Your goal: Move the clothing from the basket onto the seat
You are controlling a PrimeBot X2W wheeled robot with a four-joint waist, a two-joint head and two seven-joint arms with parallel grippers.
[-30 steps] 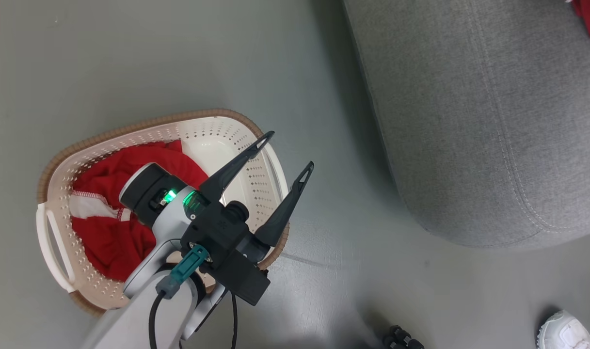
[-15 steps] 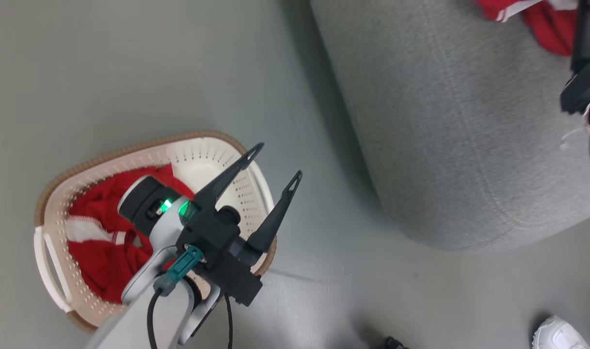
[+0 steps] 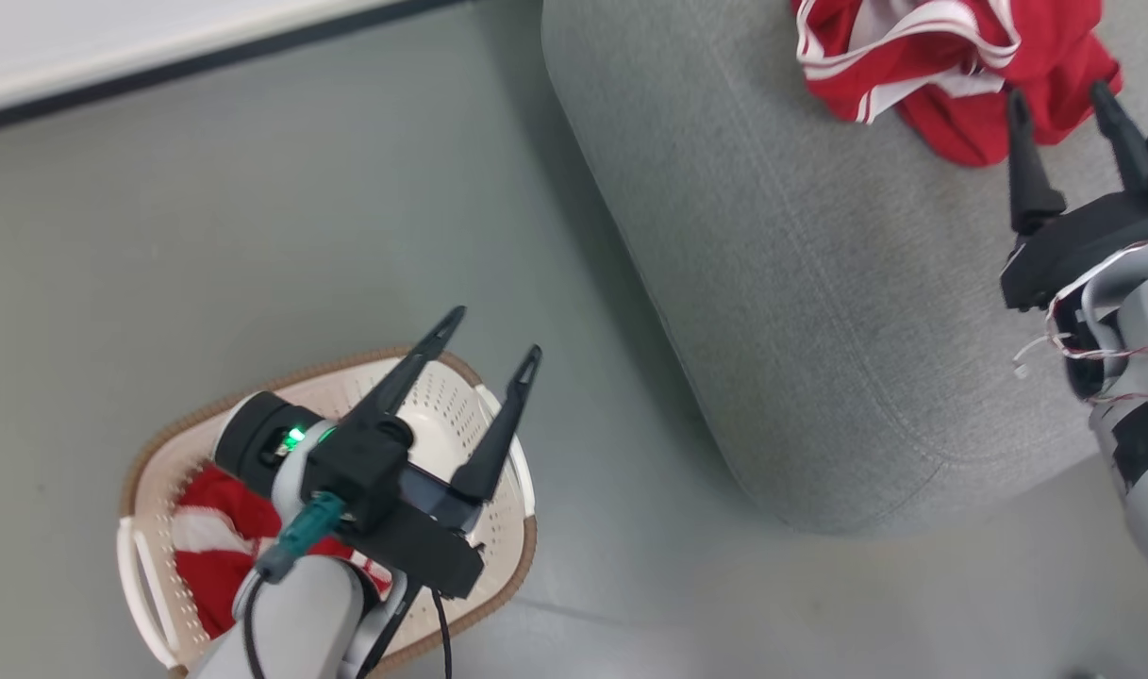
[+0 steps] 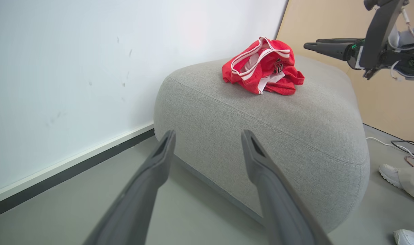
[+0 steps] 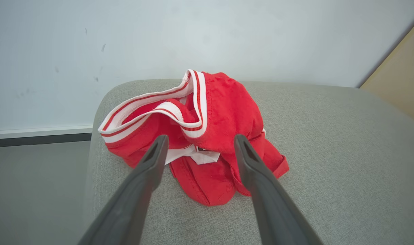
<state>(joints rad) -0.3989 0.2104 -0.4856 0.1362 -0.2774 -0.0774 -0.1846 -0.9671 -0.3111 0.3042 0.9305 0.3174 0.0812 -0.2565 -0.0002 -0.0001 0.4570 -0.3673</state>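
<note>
One red garment [image 3: 951, 71] with white striped trim lies bunched on the grey seat [image 3: 819, 283], toward its far right; the same garment [image 5: 200, 136] lies just beyond my right gripper's fingers in the right wrist view. My right gripper [image 3: 1059, 94] hovers open and empty right beside it. A second red garment [image 3: 210, 547] lies in the cream basket [image 3: 460, 415] on the floor at the lower left, partly hidden by my left arm. My left gripper [image 3: 493, 335] is open and empty above the basket's right end, pointing at the seat [image 4: 278, 136].
Grey floor [image 3: 253, 236] lies between basket and seat. A white wall with a dark skirting strip [image 3: 158, 71] runs along the top left. In the left wrist view a person's white shoes [image 4: 392, 173] and cables [image 4: 397, 146] lie on the floor right of the seat.
The camera has swung up and to the right, bringing the seat's garment and my right gripper into view. My left gripper stays open over the basket's right end.
</note>
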